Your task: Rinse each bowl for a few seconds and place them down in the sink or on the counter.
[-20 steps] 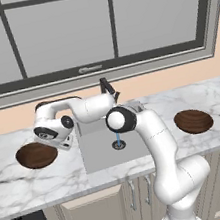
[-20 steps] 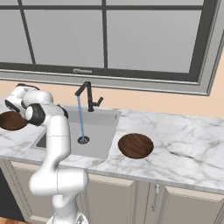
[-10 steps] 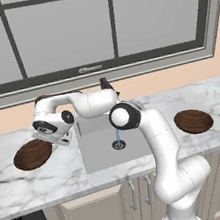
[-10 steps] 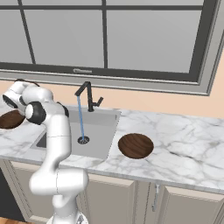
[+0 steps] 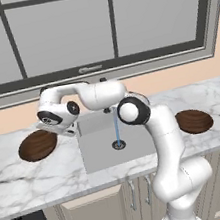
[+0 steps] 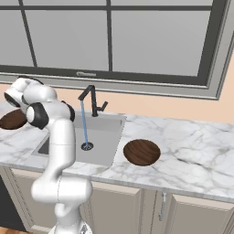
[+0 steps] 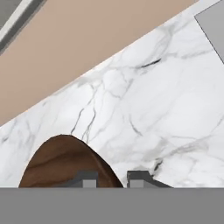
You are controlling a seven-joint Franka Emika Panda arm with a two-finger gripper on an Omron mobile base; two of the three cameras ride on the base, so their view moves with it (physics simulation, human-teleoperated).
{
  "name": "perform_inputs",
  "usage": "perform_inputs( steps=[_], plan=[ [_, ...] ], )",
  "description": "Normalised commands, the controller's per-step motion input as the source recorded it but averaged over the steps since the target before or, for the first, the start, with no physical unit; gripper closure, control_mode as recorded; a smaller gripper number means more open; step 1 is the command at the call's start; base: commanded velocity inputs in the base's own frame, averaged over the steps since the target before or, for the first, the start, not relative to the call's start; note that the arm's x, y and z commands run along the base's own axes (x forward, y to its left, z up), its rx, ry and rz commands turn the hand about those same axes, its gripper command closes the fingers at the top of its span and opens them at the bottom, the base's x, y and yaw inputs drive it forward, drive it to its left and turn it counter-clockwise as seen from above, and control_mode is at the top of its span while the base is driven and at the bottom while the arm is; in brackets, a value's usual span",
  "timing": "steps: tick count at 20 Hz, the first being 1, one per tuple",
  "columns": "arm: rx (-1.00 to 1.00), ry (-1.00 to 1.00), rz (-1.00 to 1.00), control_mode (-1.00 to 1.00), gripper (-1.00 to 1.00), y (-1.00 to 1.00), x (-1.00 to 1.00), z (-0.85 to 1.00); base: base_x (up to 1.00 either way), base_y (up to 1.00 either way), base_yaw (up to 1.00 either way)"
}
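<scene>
Claw [image 7: 110,178] clamped on rim of left wooden bowl [image 5: 37,145].
Sink [image 5: 96,151] to its right, water running; second bowl [image 5: 194,121] beyond.

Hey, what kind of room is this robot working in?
A rendered home kitchen, by the look of it: a grey sink with a black faucet running water, set in a white marble counter over beige cabinets, below a wide window.
</scene>
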Motion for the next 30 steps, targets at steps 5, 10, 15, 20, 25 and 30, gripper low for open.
perform_inputs(
  steps=[5, 10, 15, 20, 25, 30],
  plan=[
    [-0.15, 0.0, -0.33, -1.0, 1.0, -0.08, 0.0, 0.42, 0.0, 0.0, 0.0],
    [-0.1, 0.0, -0.42, -1.0, 1.0, -0.01, 0.0, 0.36, 0.0, 0.0, 0.0],
    [-0.09, 0.0, -0.39, -1.0, 1.0, -0.03, 0.0, 0.36, 0.0, 0.0, 0.0],
    [-0.04, 0.0, -0.37, -1.0, 1.0, 0.0, -0.04, 0.41, 0.0, 0.0, 0.0],
    [-0.01, 0.0, -0.34, -1.0, 1.0, 0.03, -0.18, 0.44, 0.0, 0.0, 0.0],
    [-0.1, 0.0, -0.24, -1.0, 1.0, 0.09, -0.23, 0.54, 0.0, 0.0, 0.0]
  ],
)
